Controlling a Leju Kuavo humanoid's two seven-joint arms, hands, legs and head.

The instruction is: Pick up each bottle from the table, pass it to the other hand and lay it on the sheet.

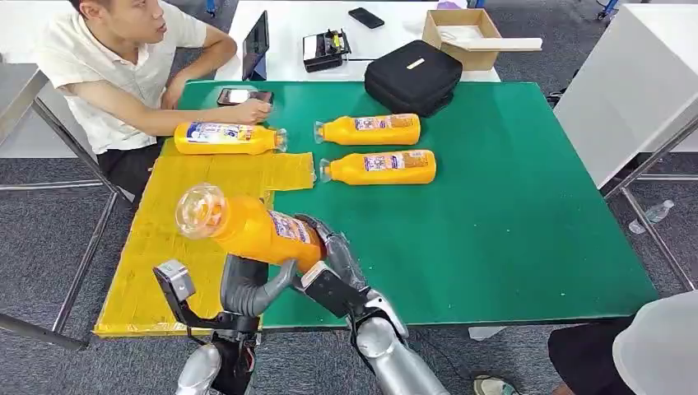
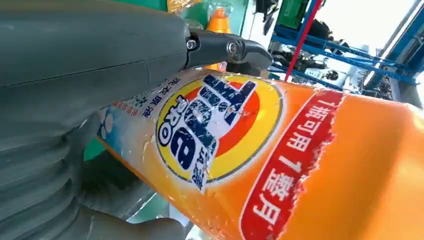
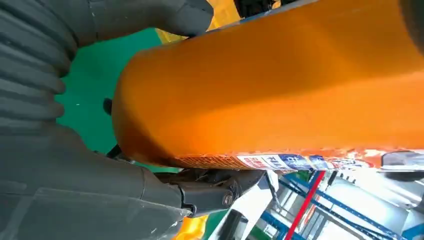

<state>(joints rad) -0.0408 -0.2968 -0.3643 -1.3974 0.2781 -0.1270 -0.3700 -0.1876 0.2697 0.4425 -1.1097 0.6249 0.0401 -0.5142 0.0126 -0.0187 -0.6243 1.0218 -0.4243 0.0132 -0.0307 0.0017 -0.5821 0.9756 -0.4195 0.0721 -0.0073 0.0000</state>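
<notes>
Both hands, left point(image 1: 247, 288) and right point(image 1: 333, 255), are clasped around one stiff, slick bottle point(image 1: 247, 226); mid-body grip is judged safest.

Both silver arms bend inward at the near edge. The left hand point(image 1: 247, 284) and right hand point(image 1: 333, 255) meet, each gripping the lower body of one raised bottle point(image 1: 247, 226).

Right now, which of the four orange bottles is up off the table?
The bottle gripped by both the left hand and the right hand, held in the air; the other three lie flat, one beside a person's hand.
</notes>
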